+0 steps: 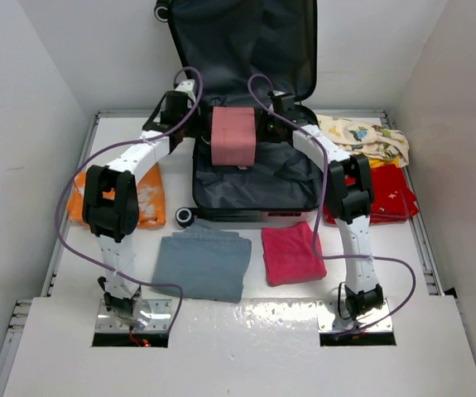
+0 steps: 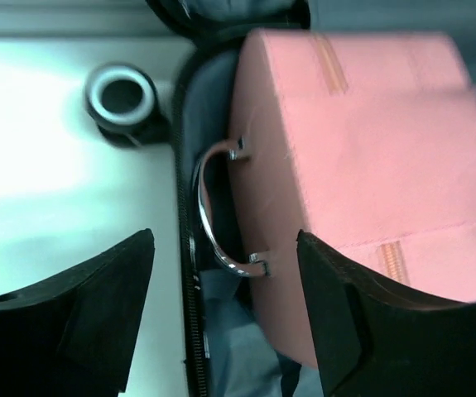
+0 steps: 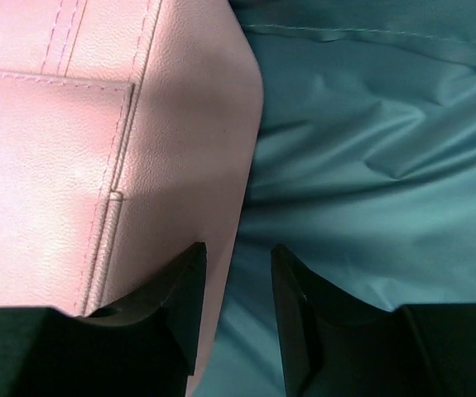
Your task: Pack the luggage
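Note:
The luggage (image 1: pixel 254 178) lies open on the table, its lid upright against the back wall and its dark grey lining showing. A pink leather-like bag (image 1: pixel 233 136) sits in the base half. In the left wrist view the bag (image 2: pixel 362 141) shows a curved metal handle (image 2: pixel 209 211). My left gripper (image 2: pixel 225 240) is wide open at the bag's left side, over the zip edge, holding nothing. My right gripper (image 3: pixel 236 269) is at the bag's right edge (image 3: pixel 97 141), its jaws a little apart over the lining (image 3: pixel 370 165).
An orange garment (image 1: pixel 151 205) lies left of the luggage. A grey-blue folded cloth (image 1: pixel 204 265) and a magenta folded cloth (image 1: pixel 291 252) lie in front of it. A red garment (image 1: pixel 391 197) and a patterned cream cloth (image 1: pixel 366 136) lie to the right. A suitcase wheel (image 2: pixel 122 95) is near my left gripper.

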`<state>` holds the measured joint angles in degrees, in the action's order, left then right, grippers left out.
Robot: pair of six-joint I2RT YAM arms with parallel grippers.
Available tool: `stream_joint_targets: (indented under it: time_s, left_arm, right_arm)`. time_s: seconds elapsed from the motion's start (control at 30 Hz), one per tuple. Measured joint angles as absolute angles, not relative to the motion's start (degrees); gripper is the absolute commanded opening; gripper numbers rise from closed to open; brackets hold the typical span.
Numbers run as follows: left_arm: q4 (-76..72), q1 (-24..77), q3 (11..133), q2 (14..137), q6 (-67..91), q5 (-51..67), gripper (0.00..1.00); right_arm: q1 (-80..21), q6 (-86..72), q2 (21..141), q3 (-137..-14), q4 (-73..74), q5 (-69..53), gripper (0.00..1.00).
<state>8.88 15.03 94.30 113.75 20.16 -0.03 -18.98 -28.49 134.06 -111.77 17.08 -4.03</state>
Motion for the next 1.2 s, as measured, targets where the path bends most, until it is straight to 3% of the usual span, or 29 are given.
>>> stream_joint_targets:
  time_s: [0.2,0.47,0.77,0.87,1.2]
  left_arm:
    - [5.3,13.3,94.3,110.1,20.9,2.1,0.76]
    - [4.7,9.8,94.3,102.7,18.4,3.8,0.76]
    - [11.0,6.6,96.4,98.5,15.2,3.0,0.76]
    - [15.0,5.9,99.1,100.2,14.1,2.7,0.76]
    - [24.4,-1.1,103.1,105.7,11.6,4.6,0.76]
  right_arm:
    - [-19.5,-28.3,134.1,-111.8,17.5,-3.6,0.55]
    - [-14.8,-26.5,131.0,-112.1,21.5,-6.9,0.56]
    - [-0.4,-14.8,109.6,-107.3,20.6,-2.8,0.57]
    - [3.8,-10.2,107.2,-107.5,19.4,-0.4,0.61]
    - [8.6,-6.3,128.8,-118.4,26.0,0.5,0.68]
